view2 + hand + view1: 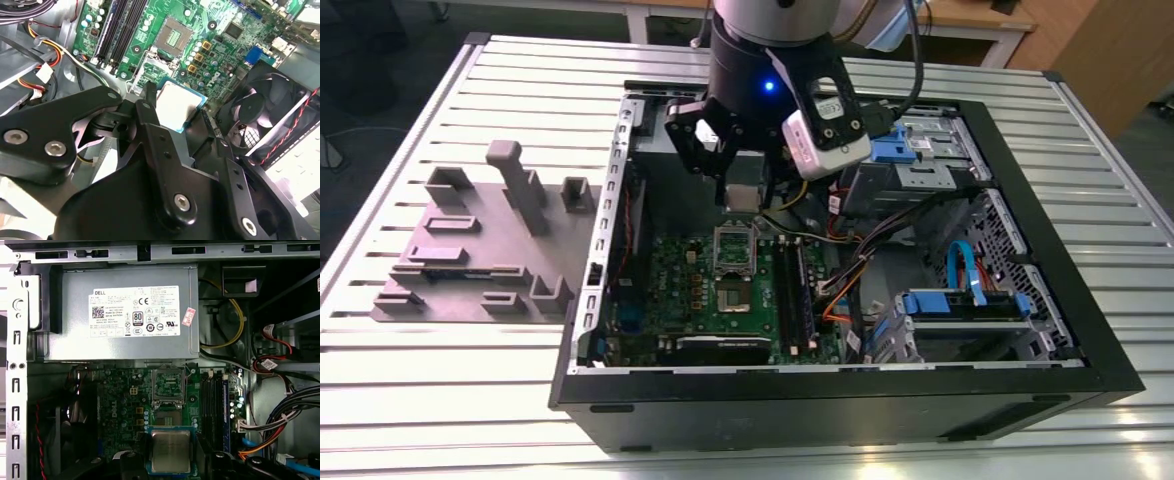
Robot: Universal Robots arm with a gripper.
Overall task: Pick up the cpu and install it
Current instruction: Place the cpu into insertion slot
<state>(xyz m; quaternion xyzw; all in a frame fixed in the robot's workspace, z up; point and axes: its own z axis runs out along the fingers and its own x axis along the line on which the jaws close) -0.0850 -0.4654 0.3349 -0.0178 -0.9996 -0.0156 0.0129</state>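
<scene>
Cpu [171,451] is picked up: the claw [175,107] is closed on its edges, holding it above the motherboard [125,395]. The empty socket [168,385] lies just ahead of the claw's tips, so installing remains.

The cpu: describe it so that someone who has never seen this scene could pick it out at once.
Look inside the open computer case, above the green motherboard. Held by the black gripper is the cpu: a small flat square with a silvery top and thin bluish rim, unlike the bare socket.
</scene>
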